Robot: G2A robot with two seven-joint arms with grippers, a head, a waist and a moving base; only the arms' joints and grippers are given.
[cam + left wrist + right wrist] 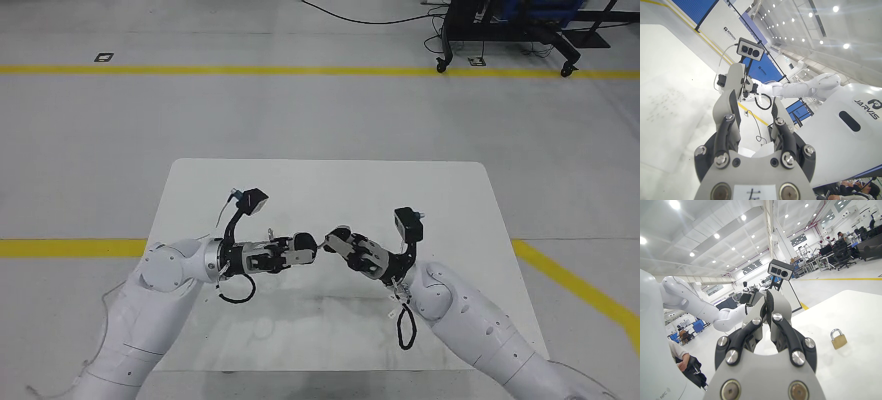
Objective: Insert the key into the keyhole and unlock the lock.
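Top view: left gripper and right gripper hang nose to nose over the middle of the white surface, tips nearly touching, one arm coming in from each side. Left wrist view: the left gripper's jaws are set wide, w/ nothing btwn the ribbed black pads. Just ahead of them the right gripper stands side-on. Right wrist view: the right gripper's jaws are drawn narrow, pads all but together. Whether a key sits btwn them can't be told. The padlock lies on the surface below the level of the right jaws and off to one side, well apart from them and touching neither gripper. It's a small brass-coloured block w/ a silver shackle. The shackle looks seated in the body at both ends and points away from the right wrist camera. The keyhole is too small to make out. Per view: top view gives how the two grippers meet tip to tip, left wrist view gives the wide gap of the left jaws, and right wrist view gives the padlock and where it lies relative to the right jaws.
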